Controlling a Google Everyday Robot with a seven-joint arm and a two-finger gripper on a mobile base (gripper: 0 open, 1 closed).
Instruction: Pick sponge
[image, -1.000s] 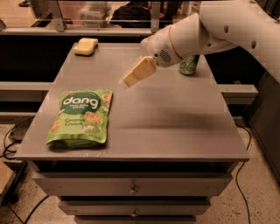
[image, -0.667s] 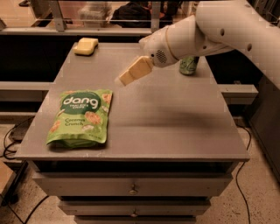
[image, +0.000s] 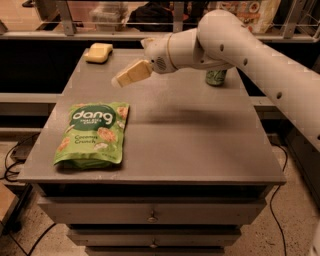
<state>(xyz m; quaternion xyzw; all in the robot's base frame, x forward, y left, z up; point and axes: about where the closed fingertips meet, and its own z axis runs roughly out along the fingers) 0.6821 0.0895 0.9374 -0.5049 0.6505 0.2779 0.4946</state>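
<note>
claw (image: 121, 79) nearer sponge (image: 98, 52), above table (image: 200, 145)

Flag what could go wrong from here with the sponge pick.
The sponge lies at the table's far left corner, so a push from the hand, which hangs over the table short of it, could knock it off the edge. The arm crosses close by the can and might tip it.

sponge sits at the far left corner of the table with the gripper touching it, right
Not quite. The sponge does sit at the far left corner of the table, but the gripper is not touching it. The camera view shows it hanging above the tabletop, apart from the sponge, to its right and nearer the camera.
</note>
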